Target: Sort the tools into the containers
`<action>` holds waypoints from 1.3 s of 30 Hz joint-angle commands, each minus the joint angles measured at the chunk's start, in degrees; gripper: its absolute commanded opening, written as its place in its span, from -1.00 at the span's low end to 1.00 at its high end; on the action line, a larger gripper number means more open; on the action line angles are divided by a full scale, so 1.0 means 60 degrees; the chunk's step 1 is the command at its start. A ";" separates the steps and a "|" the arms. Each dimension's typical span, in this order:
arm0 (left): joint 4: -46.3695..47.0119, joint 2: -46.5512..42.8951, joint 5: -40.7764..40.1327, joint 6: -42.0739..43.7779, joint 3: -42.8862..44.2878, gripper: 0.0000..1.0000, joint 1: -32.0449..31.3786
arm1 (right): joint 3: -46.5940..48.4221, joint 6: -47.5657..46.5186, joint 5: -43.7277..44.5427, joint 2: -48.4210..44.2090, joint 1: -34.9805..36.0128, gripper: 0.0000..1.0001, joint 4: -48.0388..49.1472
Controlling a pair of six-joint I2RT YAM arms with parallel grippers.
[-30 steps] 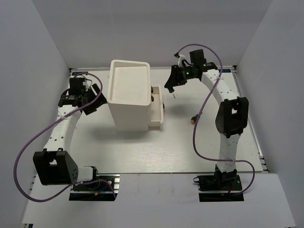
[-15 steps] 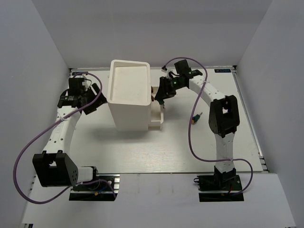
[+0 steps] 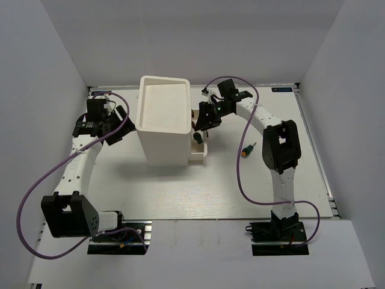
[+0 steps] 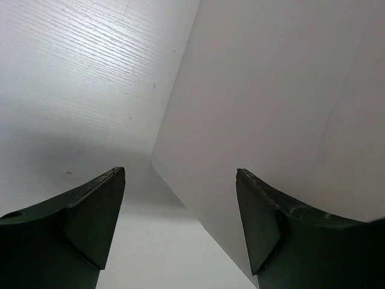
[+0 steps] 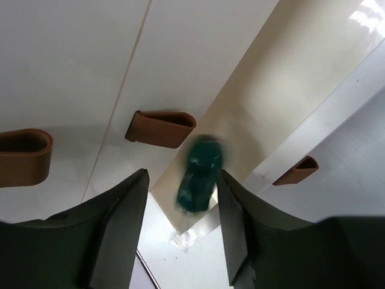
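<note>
The right jaws hang over the open white drawer [image 3: 201,158], which sticks out of the 3 o'clock side of the tall white cabinet [image 3: 162,144]. They stand parted, and the green stubby screwdriver [image 5: 197,174] shows blurred between them in the wrist view. I judge it loose and dropping into the open drawer rather than gripped. The left jaws are wide open and hold nothing, parked just beside the tall cabinet's 9 o'clock wall.

On the worktop [image 3: 180,192] only one tool shows: the orange-green stubby screwdriver [image 3: 246,150], lying at 3 o'clock of the open drawer and well apart from it. No other tool is visible outside the drawers, and what already lies inside them cannot be told from these views. So the sorting looks close to its end — the green one is going in, and the orange-green one is left to fetch, most likely a job for the right jaws.
</note>
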 commanded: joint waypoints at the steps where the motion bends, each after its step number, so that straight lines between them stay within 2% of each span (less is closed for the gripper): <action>1: -0.0065 -0.0478 0.0466 0.0049 -0.0088 0.69 -0.0082 | -0.0064 -0.0247 -0.0191 -0.0168 0.0002 0.12 0.0066; 6: -0.0270 -0.0581 0.0174 0.0136 0.0203 0.69 0.0021 | -0.0151 -0.0509 -0.0322 -0.0578 -0.0174 0.18 -0.0037; 9: -0.0504 -0.0785 -0.0424 0.0136 0.0409 0.69 0.0021 | -0.0632 -0.1007 -0.0119 -0.1309 -0.0466 -0.09 0.0021; 10: -0.0621 -0.0960 -0.0587 0.0136 0.0410 0.69 0.0021 | -0.0824 -0.1357 -0.0016 -0.1920 -0.0844 -0.49 0.0065; 11: -0.0622 -0.1049 -0.0907 0.0136 0.0410 0.69 0.0021 | -0.1261 -0.2607 0.0174 -0.2144 -0.0993 -0.72 0.0109; 12: -0.0622 -0.1151 -0.1041 0.0136 0.0410 0.69 0.0021 | -0.1845 -0.3200 0.0335 -0.2378 -0.1125 -0.91 0.0313; 13: -0.0622 -0.1384 -0.1159 0.0136 0.0279 0.69 0.0021 | -0.2561 -0.5439 0.0380 -0.2859 -0.1692 -1.00 0.0416; 14: -0.0622 -0.1503 -0.1261 0.0136 0.0104 0.67 0.0021 | -0.2931 -0.6462 0.0279 -0.3299 -0.1900 -1.00 0.0490; 15: -0.0622 -0.1605 -0.1262 0.0136 0.0000 0.49 0.0021 | -0.3631 -0.7647 0.0147 -0.3651 -0.2323 -1.00 0.0244; 16: -0.0622 -0.1693 -0.1262 0.0136 -0.0117 0.33 0.0021 | -0.4378 -1.0994 0.0016 -0.3930 -0.2661 -0.87 0.0125; 17: -0.0622 -0.1825 -0.1262 0.0136 -0.0364 0.18 0.0021 | -0.4675 -1.2275 -0.0044 -0.4194 -0.2998 -0.66 -0.0064; 18: -0.0535 -0.1826 -0.1262 0.0136 -0.0497 0.10 0.0021 | -0.4881 -1.3520 -0.0044 -0.4284 -0.3161 -0.32 -0.0893; 19: -0.0535 -0.1826 -0.1117 0.0136 -0.0644 0.10 0.0021 | -0.4985 -1.5505 0.0101 -0.4212 -0.3307 0.04 -0.1815; 20: -0.0448 -0.1913 -0.0971 0.0136 -0.0877 0.10 0.0021 | -0.4841 -1.6758 0.0059 -0.4110 -0.3642 0.17 -0.2796; 21: -0.0447 -0.1914 -0.0882 0.0136 -0.0995 0.17 0.0021 | -0.4303 -1.7727 0.0015 -0.3543 -0.3718 0.19 -0.3371; 22: -0.0360 -0.1914 -0.0751 0.0136 -0.1084 0.40 0.0021 | -0.3659 -1.8593 -0.0348 -0.3306 -0.3936 0.81 -0.4943; 24: -0.0359 -0.1914 -0.0648 0.0049 -0.1187 0.59 0.0021 | -0.3012 -1.9896 -0.0527 -0.2559 -0.3997 0.81 -0.5658; 30: -0.0666 -0.2002 -0.0836 0.0253 -0.0982 0.64 0.0021 | -0.3403 -2.0974 -0.0177 -0.2235 -0.3924 0.81 -0.4638; 35: -0.0754 -0.2294 -0.0837 0.0254 -0.1274 0.64 0.0021 | -0.3227 -2.1765 0.0351 -0.1604 -0.3836 0.81 -0.4959; 39: -0.0754 -0.2383 -0.0750 0.0166 -0.1378 0.64 0.0021 | -0.3899 -2.2028 0.0818 -0.1589 -0.3661 0.79 -0.4710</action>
